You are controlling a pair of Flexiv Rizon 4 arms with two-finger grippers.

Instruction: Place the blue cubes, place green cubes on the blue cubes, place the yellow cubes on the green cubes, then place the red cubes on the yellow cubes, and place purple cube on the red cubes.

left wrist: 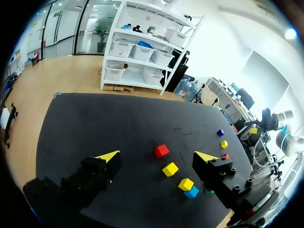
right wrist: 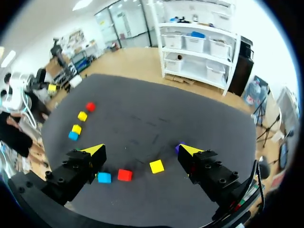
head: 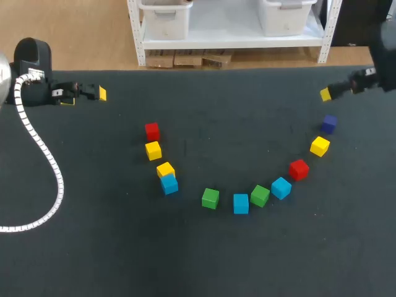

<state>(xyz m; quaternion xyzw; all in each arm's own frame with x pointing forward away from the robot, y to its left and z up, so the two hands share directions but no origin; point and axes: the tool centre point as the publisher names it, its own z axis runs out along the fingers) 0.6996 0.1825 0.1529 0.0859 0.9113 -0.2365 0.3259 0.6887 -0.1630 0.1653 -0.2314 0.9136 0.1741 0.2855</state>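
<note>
The left gripper [head: 98, 93] is held at the far left of the table [head: 111, 247], pointed inward along the far edge, its fingers spread wide and holding nothing. The right gripper [head: 328, 93] is held at the far right, pointed inward the opposite way, likewise spread wide and empty. Nearest to it the purple cube [head: 328, 123] is set, and from there a single arc of separate cubes is laid, sagging toward the robot: a yellow cube [head: 320, 146], a red cube [head: 299, 169], a blue cube [head: 281, 187], a green cube [head: 260, 195], a second blue cube [head: 241, 203] and a second green cube [head: 210, 198]. The arc is carried up toward the left gripper by a third blue cube [head: 169, 184], touched by a second yellow cube [head: 165, 169], then a third yellow cube [head: 153, 150] and a second red cube [head: 152, 131]. None is stacked; several are turned diagonally.
</note>
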